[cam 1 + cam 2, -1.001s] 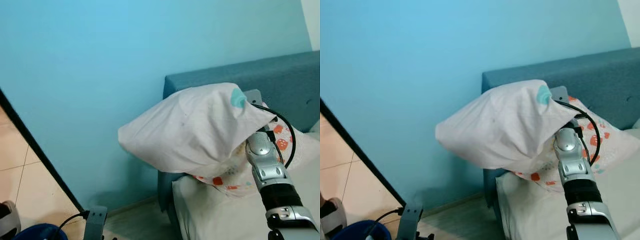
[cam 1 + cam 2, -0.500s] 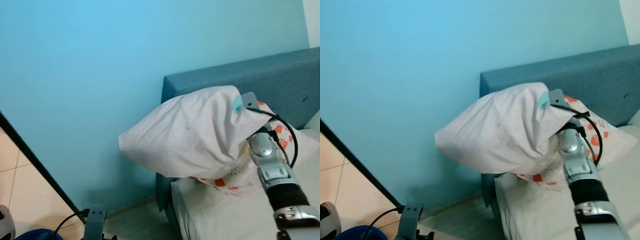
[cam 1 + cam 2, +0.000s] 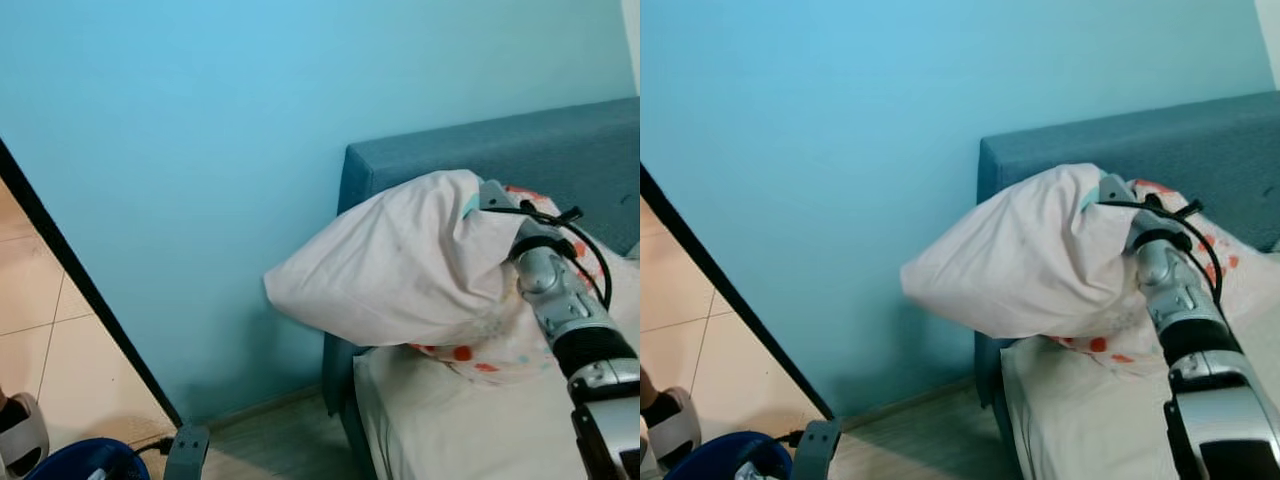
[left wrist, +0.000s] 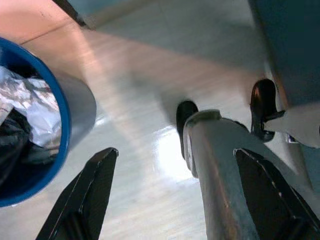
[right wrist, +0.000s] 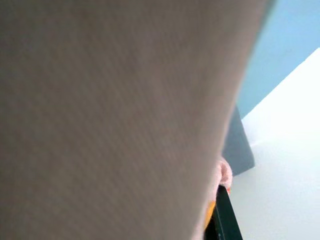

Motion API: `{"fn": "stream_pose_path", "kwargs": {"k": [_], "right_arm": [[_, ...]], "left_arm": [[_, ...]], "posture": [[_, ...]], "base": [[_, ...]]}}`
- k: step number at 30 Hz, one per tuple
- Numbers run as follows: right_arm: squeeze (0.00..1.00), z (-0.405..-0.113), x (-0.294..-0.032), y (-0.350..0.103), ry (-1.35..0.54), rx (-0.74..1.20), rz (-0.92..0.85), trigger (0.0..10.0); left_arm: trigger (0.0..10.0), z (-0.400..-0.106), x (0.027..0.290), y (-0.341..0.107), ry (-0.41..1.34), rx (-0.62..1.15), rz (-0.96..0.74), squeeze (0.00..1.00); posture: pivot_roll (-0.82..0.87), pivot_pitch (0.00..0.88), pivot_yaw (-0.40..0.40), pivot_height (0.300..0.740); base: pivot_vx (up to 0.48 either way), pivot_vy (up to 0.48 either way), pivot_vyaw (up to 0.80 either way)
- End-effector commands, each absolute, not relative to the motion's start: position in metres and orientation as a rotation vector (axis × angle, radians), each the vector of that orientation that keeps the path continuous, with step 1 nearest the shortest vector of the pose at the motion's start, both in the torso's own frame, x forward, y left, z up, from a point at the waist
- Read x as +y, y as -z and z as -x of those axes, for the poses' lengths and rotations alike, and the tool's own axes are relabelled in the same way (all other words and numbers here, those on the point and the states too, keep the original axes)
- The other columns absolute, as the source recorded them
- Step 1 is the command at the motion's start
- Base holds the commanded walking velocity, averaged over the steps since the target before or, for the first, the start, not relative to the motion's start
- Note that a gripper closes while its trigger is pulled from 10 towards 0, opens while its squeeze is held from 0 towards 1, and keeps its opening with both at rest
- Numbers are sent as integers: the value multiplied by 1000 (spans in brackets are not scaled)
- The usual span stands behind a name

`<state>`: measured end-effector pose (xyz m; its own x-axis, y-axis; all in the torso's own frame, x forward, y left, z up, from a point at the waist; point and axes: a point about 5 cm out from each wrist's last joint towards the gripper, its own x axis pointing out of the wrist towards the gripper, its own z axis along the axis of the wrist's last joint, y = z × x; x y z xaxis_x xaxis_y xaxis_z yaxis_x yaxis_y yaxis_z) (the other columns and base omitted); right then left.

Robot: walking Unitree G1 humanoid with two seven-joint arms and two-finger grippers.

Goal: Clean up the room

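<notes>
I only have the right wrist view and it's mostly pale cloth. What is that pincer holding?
Observer: The right pincer holds a pale pillow lifted over the head end of the bed.
Operator: Anything under the pillow?
Observer: A second pillow with orange prints lies on the bed below it.
Operator: And the other arm?
Observer: The left pincer hangs low over the floor, open, beside a blue bin.

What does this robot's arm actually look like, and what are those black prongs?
The right arm is silver metal in jointed segments with a black band, and a thin black cable loops along it. The left gripper has two long, flat black fingers that taper to points.
</notes>
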<state>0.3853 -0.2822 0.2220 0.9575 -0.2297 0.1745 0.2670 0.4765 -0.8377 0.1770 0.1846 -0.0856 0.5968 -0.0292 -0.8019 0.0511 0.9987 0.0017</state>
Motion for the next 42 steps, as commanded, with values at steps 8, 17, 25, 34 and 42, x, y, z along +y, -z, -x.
{"fn": "stream_pose_path", "kwargs": {"k": [8,17,25,34,42], "right_arm": [[0,-382,-318,-291,512,-127,1184,10000],[0,-386,-290,-280,447,-341,825,10000],[0,-364,-259,-151,242,-105,564,10000],[0,-300,-273,-39,208,369,773,10000],[0,-281,-363,-78,753,507,666,10000]], "left_arm": [[10000,-141,202,96,57,988,-61,0],[10000,-124,206,99,111,996,-111,0],[10000,-98,214,103,143,1024,-139,0],[10000,-71,233,104,159,1084,-168,0],[10000,-95,223,102,161,1035,-146,0]], "posture": [[21,277,-18,735],[40,397,14,735],[66,470,50,735],[64,498,72,735],[46,448,64,735]], "base": [[0,0,0],[0,0,0],[0,0,0],[0,0,0],[0,0,0]]}}
